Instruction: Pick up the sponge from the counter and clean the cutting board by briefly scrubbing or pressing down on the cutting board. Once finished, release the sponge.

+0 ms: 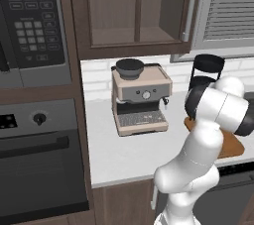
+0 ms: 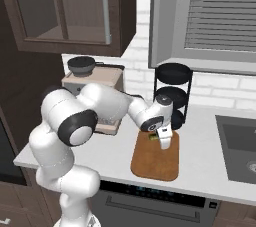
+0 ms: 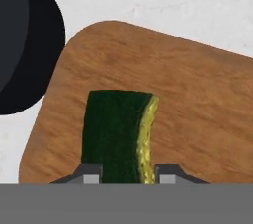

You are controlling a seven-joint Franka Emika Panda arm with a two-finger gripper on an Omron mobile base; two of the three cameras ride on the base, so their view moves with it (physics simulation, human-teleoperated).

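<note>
- The cutting board is lying flat on the counter, in the lower middle of the right base view. It looks hard and stiff, so it is likely not going to bend when something presses on it. In the hand view it is taking up most of the middle and right of the picture.
- The arm is reaching out from the lower left of the right base view, bending over toward the middle, with the hand pointing down at the board. In the left base view the arm is covering most of the board at the right edge.
- The gripper is sitting at the bottom of the hand view, squeezing narrow on the sponge, one tip on each side.
- The sponge is sitting in the lower middle of the hand view, over the board. It looks light and soft, probably squishy. Its dark green side is facing the camera and its yellow side is showing at the right. Holding it by its two sides, as now, looks like a good way.
</note>
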